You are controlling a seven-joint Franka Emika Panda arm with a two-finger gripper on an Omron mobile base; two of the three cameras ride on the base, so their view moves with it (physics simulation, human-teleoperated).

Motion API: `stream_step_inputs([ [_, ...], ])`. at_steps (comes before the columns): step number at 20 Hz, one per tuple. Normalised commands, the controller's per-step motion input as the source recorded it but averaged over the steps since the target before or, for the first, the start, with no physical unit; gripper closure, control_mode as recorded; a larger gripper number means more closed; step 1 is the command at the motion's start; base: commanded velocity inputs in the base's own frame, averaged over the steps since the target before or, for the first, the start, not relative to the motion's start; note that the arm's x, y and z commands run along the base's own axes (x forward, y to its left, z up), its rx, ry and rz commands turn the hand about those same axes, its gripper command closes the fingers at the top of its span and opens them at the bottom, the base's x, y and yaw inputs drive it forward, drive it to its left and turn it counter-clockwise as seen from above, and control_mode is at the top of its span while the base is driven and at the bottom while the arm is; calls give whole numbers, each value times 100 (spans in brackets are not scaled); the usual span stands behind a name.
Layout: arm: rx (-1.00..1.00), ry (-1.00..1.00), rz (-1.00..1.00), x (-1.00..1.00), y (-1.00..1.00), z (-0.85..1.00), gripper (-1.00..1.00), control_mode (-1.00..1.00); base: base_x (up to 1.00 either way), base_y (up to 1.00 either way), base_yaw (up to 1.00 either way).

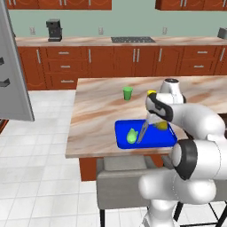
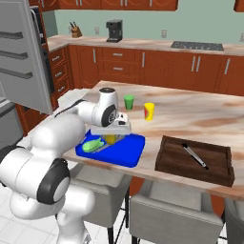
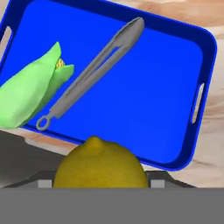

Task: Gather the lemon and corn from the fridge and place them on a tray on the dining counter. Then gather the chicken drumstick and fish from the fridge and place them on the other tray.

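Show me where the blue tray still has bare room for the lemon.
The blue tray is bare across its middle and the side beyond the tongs, up to the slotted handle. The other side is crowded: the corn lies against the rim, close beside the tongs. The gripper holds the lemon over the tray's near edge.

The white arm bends forward and down, its hand point(image 2: 110, 138) pointing downward, fingers clamped around a lemon point(image 3: 101, 164).
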Motion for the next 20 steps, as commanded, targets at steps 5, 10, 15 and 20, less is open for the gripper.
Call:
stream_step_inputs([
  [5,0,0,0,19,-19,-53,100,-100,0,0,0],
  [10,0,0,0,17,-27,-38,100,-100,0,0,0],
  [15,0,0,0,24,-22,-29,100,-100,0,0,0],
  [20,0,0,0,29,-17,-27,100,-100,0,0,0],
])
